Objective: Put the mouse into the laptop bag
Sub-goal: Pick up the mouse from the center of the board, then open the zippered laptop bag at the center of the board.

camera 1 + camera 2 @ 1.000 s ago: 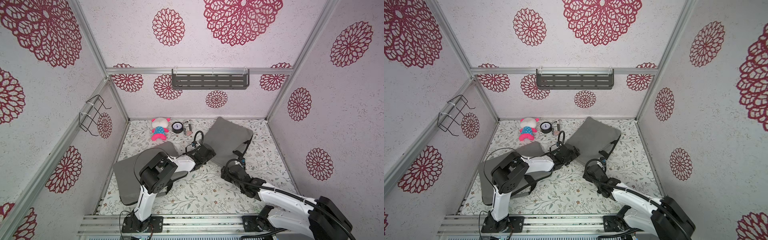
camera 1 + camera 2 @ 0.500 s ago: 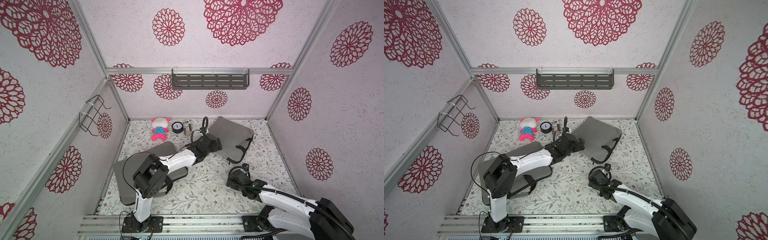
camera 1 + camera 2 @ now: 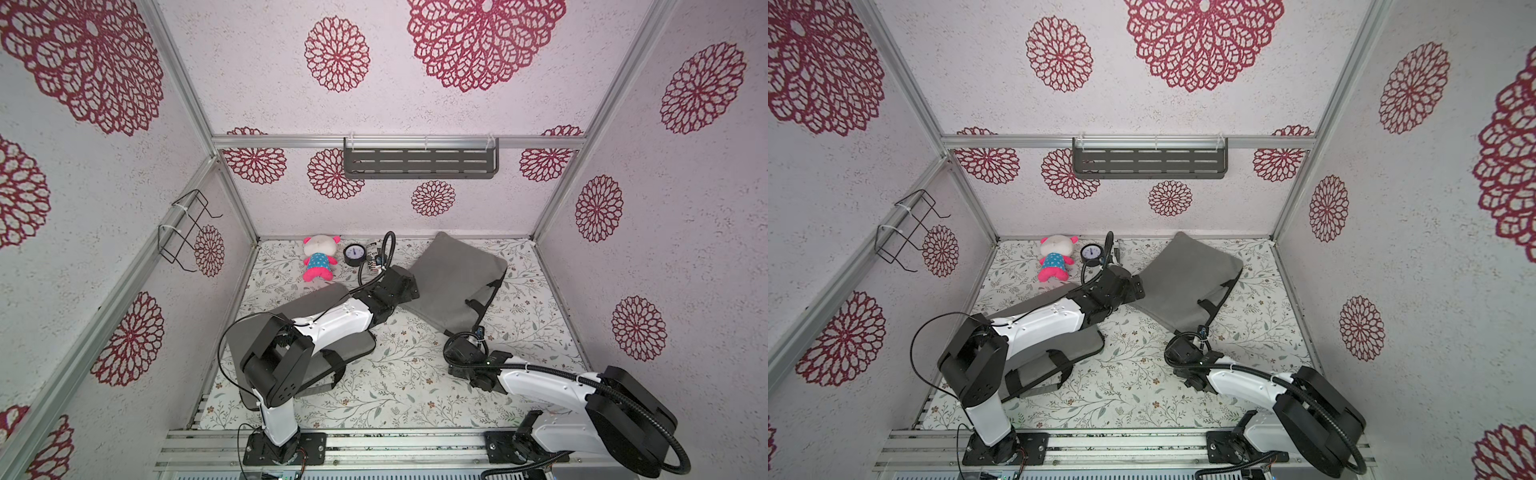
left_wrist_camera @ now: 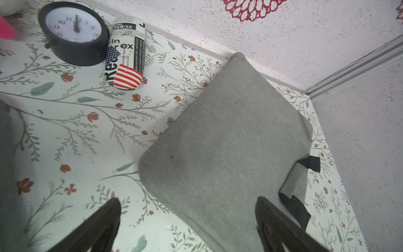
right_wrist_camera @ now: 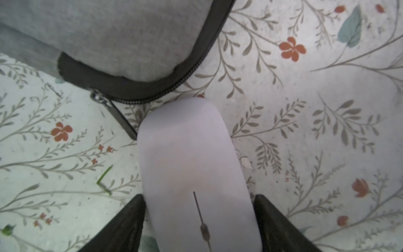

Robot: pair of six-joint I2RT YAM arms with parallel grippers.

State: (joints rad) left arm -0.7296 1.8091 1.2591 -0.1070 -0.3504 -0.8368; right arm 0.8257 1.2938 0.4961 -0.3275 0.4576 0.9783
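Right claw [image 5: 198, 198] is back at the near corner of the bag [image 3: 453, 282], still wide, and pinches the mouse [image 5: 187, 152] by its flanks. Mouse lies on the worktop [image 3: 395, 374], just beside the zip [image 5: 152, 96], not yet inside. Left claw [image 4: 187, 203] is spread and empty over the bag's edge. Remaining, by my reading: lift, open bag, insert. Both top views hide the mouse under the right claw; only the right wrist view shows it.
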